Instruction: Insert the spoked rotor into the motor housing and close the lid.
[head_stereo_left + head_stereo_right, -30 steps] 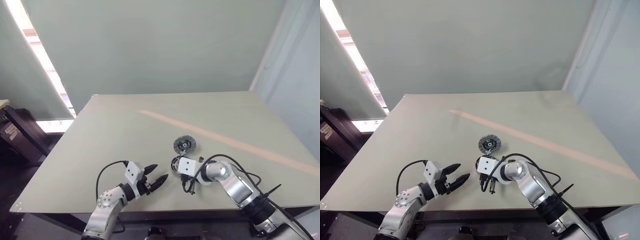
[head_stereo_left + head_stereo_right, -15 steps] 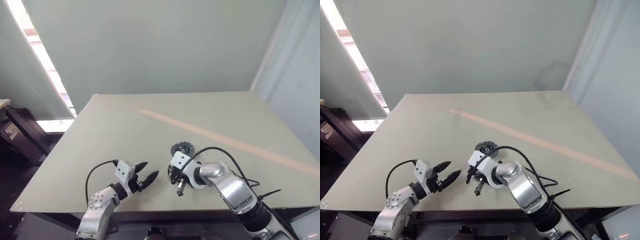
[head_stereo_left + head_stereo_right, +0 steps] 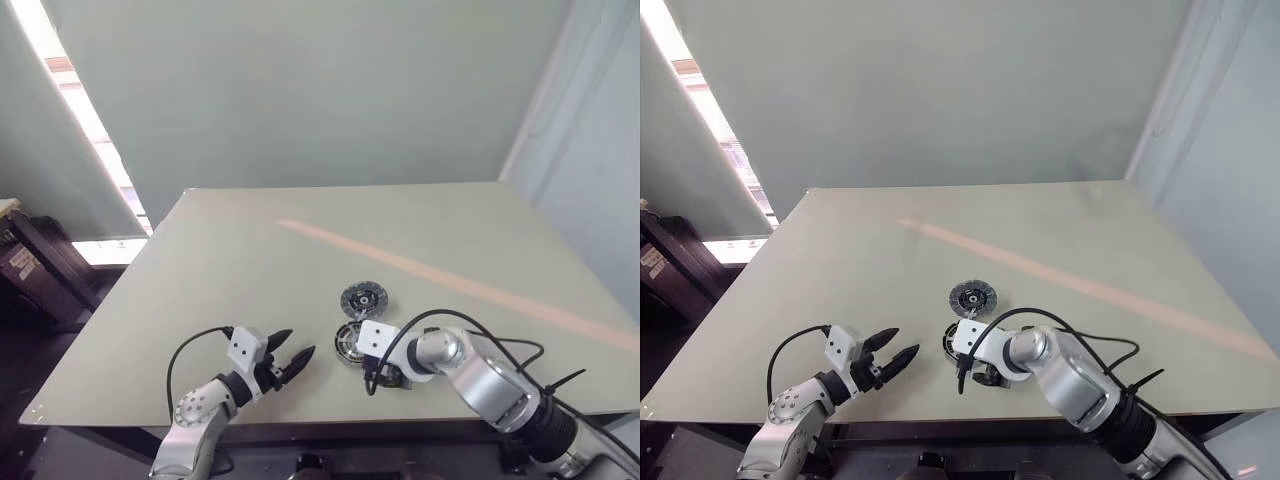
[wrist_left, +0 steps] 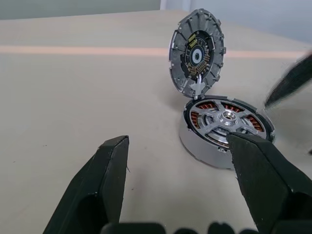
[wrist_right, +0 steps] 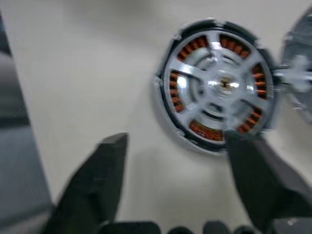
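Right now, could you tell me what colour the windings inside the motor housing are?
Copper-orange, seen between the silvery spokes of the rotor in the motor housing; the right wrist view shows it best.

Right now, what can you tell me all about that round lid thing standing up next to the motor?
The dark grey round metal lid stands open, nearly upright, joined by a small pale hinge at its bottom edge to the short round motor housing on the beige table. Its rim is ribbed; its inner face shows dark parts around a shiny ringed centre. No tool touches it.
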{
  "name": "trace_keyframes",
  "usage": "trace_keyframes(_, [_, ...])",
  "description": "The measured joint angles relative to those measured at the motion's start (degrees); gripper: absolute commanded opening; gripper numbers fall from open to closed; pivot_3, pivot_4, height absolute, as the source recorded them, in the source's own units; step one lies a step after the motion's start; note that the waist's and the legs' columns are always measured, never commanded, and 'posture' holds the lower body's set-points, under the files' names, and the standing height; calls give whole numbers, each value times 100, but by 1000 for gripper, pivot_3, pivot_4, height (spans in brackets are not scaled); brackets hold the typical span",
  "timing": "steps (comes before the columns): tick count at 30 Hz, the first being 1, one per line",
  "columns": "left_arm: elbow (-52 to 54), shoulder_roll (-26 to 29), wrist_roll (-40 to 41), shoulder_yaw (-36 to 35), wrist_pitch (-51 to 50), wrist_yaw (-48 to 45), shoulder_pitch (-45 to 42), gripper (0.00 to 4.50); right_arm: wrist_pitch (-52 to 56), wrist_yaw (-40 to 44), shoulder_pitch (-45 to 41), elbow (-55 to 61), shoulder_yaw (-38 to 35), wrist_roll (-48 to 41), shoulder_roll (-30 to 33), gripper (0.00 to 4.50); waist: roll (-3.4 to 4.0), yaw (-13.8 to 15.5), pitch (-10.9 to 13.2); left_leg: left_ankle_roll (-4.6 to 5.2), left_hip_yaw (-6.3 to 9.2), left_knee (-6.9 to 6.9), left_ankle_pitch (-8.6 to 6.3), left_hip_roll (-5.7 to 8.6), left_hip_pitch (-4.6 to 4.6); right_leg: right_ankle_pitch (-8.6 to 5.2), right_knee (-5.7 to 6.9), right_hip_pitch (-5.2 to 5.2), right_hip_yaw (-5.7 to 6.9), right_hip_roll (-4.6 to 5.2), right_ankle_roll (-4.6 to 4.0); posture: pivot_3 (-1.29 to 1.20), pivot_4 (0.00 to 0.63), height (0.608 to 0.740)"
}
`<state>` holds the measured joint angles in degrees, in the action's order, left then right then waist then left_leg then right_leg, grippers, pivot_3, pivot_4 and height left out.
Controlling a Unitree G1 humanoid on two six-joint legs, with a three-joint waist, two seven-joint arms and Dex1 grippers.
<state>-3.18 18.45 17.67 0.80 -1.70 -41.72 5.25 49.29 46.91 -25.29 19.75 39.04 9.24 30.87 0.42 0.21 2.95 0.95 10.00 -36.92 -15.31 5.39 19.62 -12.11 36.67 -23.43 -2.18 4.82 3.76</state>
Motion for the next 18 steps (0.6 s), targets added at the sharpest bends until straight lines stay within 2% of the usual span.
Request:
trace_keyframes(1, [5,0,0,0,-4,0,0,3425,-46,39,-50,-6,12,8,41,4402,-1,0,0,0,0,0,0,1,0,0,0,0,0,0,0,0,0,740])
trace_keyframes(2, [9,-1,0,4,-15,0,-5,3425,-143,101,-125,-20,45,34,93,4486,-2,0,0,0,-1,0,0,1,0,0,0,0,0,1,0,0,0,740])
trace_keyframes(11, [53,-7,-4,56,-52,-4,-32,3425,-914,558,-377,-406,415,284,270,4486,-4,2,1,0,0,1,-1,1,1,0,-1,-1,0,1,0,0,0,740])
trace_keyframes(18, [72,-7,-6,89,-81,-8,-32,3425,-1097,788,-474,-722,659,555,204,4486,-4,0,1,0,0,0,0,1,1,0,0,-2,-1,0,0,0,0,740])
